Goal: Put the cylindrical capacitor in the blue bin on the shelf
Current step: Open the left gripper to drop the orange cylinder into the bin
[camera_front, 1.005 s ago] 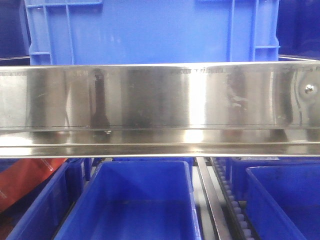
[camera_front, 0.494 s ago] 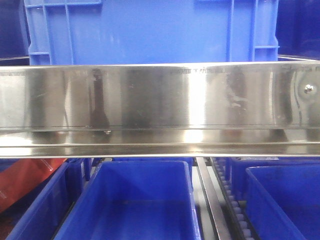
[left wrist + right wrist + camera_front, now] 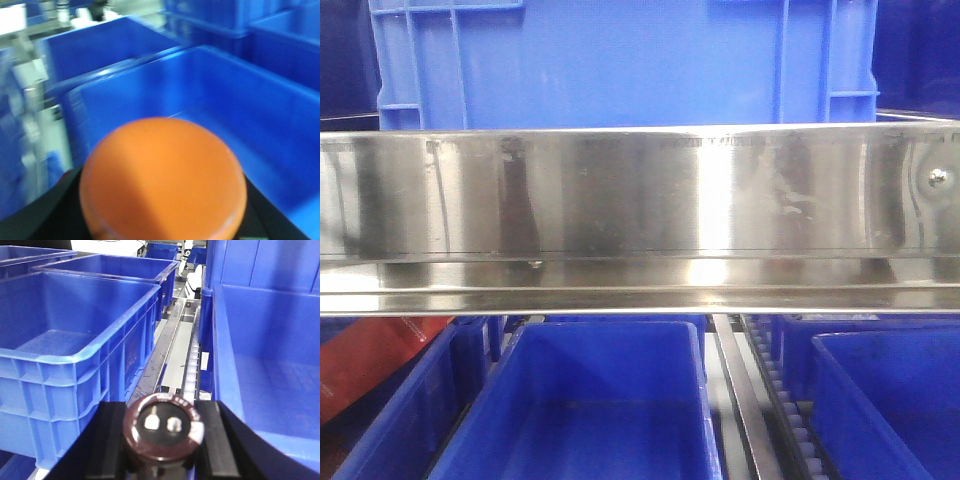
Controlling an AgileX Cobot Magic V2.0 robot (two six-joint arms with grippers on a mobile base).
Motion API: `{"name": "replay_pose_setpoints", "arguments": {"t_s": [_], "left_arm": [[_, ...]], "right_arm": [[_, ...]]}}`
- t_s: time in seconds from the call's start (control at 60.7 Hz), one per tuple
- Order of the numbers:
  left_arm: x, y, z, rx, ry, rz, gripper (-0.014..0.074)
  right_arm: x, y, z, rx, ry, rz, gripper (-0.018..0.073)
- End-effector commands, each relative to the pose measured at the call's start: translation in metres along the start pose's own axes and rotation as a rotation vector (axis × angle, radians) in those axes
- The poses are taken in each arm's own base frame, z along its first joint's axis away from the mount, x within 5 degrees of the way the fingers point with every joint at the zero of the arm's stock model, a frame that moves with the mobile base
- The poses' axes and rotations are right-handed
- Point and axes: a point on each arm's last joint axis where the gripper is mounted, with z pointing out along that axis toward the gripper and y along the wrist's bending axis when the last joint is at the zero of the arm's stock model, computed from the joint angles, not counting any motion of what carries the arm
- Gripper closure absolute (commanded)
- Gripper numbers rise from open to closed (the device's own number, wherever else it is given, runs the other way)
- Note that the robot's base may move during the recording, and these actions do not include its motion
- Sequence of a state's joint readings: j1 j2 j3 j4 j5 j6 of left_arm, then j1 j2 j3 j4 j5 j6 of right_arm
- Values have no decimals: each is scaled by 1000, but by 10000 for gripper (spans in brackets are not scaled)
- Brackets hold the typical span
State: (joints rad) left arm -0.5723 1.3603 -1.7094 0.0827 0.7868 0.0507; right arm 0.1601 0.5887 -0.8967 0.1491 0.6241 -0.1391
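Since a second ago the dark reflections at the left end of the shelf rail have shifted and widened, and the red thing under that end has stayed put; the crate above the rail and the lower bin beneath it lie as before.

The right gripper pinches the capacitor between its black fingers; the capacitor's flat end, with two bright terminals, faces the wrist camera; it hangs in line with the roller track, over neither the left bin nor the right bin, which flank that track.

The left wrist view is blurred; an orange dome fills its lower middle, between dark parts of the left gripper; whether that pincer is spread or pressing on the dome I cannot tell; beyond it stands the far bin, with more blue bins around it.
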Motion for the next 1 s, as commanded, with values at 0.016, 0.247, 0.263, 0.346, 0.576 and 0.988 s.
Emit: {"name": "replay_pose_setpoints", "arguments": {"t_s": [0.016, 0.247, 0.263, 0.346, 0.576, 0.988], "left_arm": [[-6, -12, 39, 35, 34, 14, 707], [14, -24, 120, 57, 158, 21, 706], [18, -25, 126, 58, 171, 22, 706], [30, -28, 146, 63, 212, 25, 706], [51, -33, 176, 71, 285, 29, 464], [43, -31, 158, 74, 294, 22, 127]], "right_arm": [[-6, 0, -3, 7, -47, -9, 608], [-6, 0, -3, 6, -47, -7, 608], [-6, 0, -3, 6, -47, -7, 608], [-6, 0, -3, 6, -47, -7, 608], [-6, 0, -3, 6, -47, -7, 608], [-5, 0, -3, 5, -41, -8, 608]]}}
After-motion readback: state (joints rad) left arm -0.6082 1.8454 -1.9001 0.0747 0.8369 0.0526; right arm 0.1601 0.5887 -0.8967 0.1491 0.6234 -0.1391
